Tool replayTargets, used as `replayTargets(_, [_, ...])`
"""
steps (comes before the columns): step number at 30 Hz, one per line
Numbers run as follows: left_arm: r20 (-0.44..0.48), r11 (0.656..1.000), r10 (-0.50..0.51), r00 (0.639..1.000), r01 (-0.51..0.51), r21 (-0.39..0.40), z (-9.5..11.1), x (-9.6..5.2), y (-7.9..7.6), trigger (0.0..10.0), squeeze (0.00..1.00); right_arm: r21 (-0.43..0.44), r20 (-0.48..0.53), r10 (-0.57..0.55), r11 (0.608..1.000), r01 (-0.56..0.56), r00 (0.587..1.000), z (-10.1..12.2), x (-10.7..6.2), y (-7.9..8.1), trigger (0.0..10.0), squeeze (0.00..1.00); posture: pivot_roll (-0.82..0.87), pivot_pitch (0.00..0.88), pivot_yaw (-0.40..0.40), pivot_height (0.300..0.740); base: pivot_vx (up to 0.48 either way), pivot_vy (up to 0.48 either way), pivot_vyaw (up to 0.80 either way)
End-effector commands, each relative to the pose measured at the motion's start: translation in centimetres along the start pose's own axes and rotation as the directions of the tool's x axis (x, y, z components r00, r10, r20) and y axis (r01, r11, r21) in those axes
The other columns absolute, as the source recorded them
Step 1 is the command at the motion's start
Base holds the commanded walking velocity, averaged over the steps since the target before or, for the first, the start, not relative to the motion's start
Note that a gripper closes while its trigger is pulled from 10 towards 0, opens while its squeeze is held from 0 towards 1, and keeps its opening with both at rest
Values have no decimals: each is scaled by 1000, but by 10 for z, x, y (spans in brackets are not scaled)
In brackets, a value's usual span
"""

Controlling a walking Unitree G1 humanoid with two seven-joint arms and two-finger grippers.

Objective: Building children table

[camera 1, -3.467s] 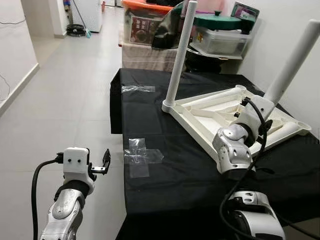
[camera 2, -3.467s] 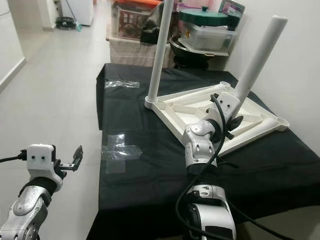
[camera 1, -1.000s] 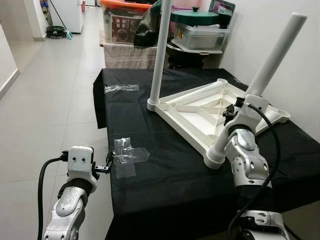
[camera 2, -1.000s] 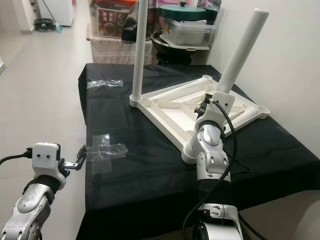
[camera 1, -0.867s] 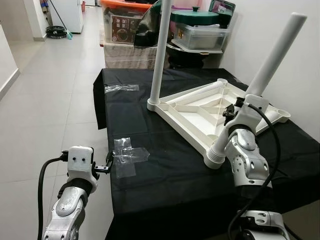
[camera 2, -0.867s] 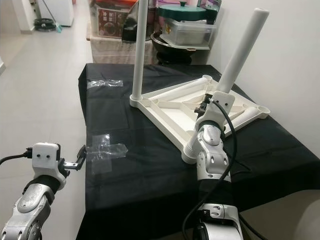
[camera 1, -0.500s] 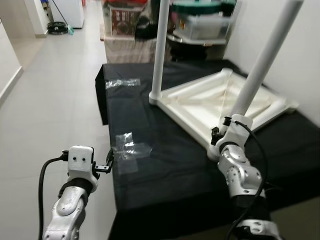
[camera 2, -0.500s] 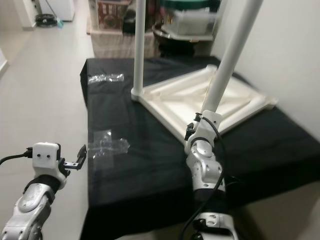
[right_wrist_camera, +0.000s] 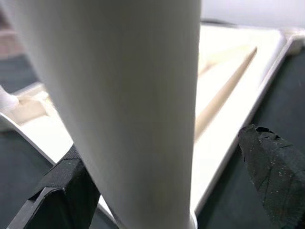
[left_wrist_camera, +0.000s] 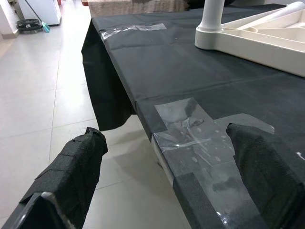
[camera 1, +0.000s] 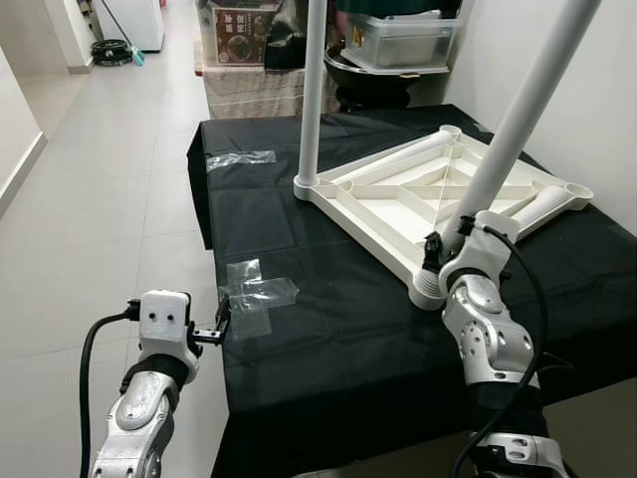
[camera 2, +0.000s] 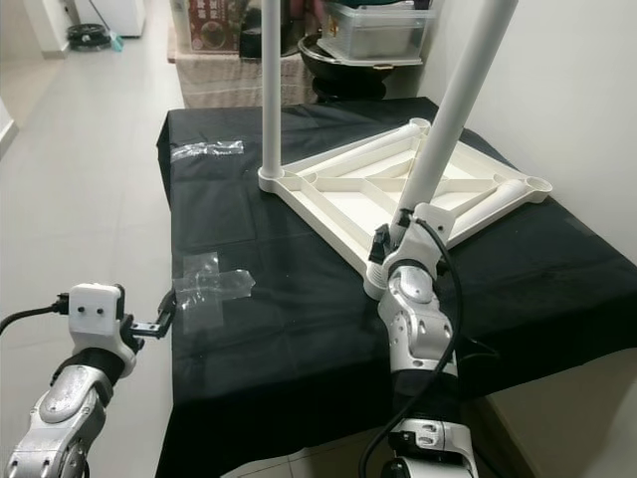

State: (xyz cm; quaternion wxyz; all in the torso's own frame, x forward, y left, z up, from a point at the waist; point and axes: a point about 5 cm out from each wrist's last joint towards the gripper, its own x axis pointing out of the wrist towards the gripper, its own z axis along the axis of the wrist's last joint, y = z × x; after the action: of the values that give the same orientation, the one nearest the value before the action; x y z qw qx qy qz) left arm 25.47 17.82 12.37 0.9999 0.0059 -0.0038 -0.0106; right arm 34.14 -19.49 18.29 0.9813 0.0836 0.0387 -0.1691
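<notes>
Lying upside down on the black-covered worktop (camera 1: 328,339) is the white children's table top (camera 1: 438,194), its ribbed underside facing up. Two white legs stand on it: the far leg (camera 1: 312,90) rises upright from the corner nearest the worktop's far-left side, and the near leg (camera 1: 518,110) leans from the corner closest to the robot.

The right hand (camera 1: 443,261) sits at the base of that near leg, just above the corner socket. In the right wrist view its two black fingers (right_wrist_camera: 64,191) stand apart on either side of the leg (right_wrist_camera: 128,109), which passes between them; one finger looks close against the leg, the other is well off it, so the hand is spread rather than clamped.

The left hand (camera 1: 221,324) hovers off the worktop's near-left edge, beside a patch of clear tape (camera 1: 254,299) stuck to the black cloth. Its fingers (left_wrist_camera: 76,167) are wide apart and hold nothing. A second strip of clear tape (camera 1: 241,158) lies farther along the same edge, left of the far leg. Beyond the worktop's far end stand storage boxes (camera 1: 398,40).
</notes>
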Motion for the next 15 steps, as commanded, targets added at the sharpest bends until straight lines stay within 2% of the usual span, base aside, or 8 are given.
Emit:
replayTargets(1, [-7, 1000, -9, 1000, 9, -1, -3, 0, -1, 10000, 0, 9, 22, 29, 1000, -29, 999, 8, 0, 0, 10000, 1000, 31, 0, -57, 740, 0, 0, 0])
replayTargets(8, [-7, 1000, -11, 1000, 11, 0, -3, 1, -1, 10000, 0, 22, 62, 103, 994, -105, 993, 19, 3, 2, 10000, 1000, 29, 0, -56, 740, 0, 0, 0])
replayTargets(10, [-7, 1000, -14, 1000, 14, -1, -3, 1, -2, 10000, 0, -1, 72, 172, 985, -173, 982, 28, 7, 2, 10000, 1000, 29, 0, -56, 740, 0, 0, 0])
replayTargets(12, [-8, 1000, -16, 1000, 16, -1, -3, 1, -2, 10000, 0, -14, 72, 194, 981, -193, 978, 32, 10, 0, 10000, 1000, 27, 0, -55, 740, 0, 0, 0])
replayTargets(13, [-8, 1000, -18, 1000, 18, -1, -3, 1, -2, 10000, 0, -27, 71, 215, 977, -213, 974, 36, 12, -2, 10000, 969, 27, 0, -55, 740, 0, 0, 0])
replayTargets(14, [-8, 1000, -20, 1000, 20, -1, -4, 1, -2, 10000, 0, -38, 72, 244, 970, -242, 967, 40, 16, -3, 10000, 851, 27, 0, -55, 740, 0, 0, 0])
replayTargets(15, [-8, 1000, -20, 1000, 20, -1, -4, 1, -2, 10000, 0, -38, 72, 244, 970, -242, 967, 40, 16, -3, 10000, 851, 27, 0, -55, 740, 0, 0, 0])
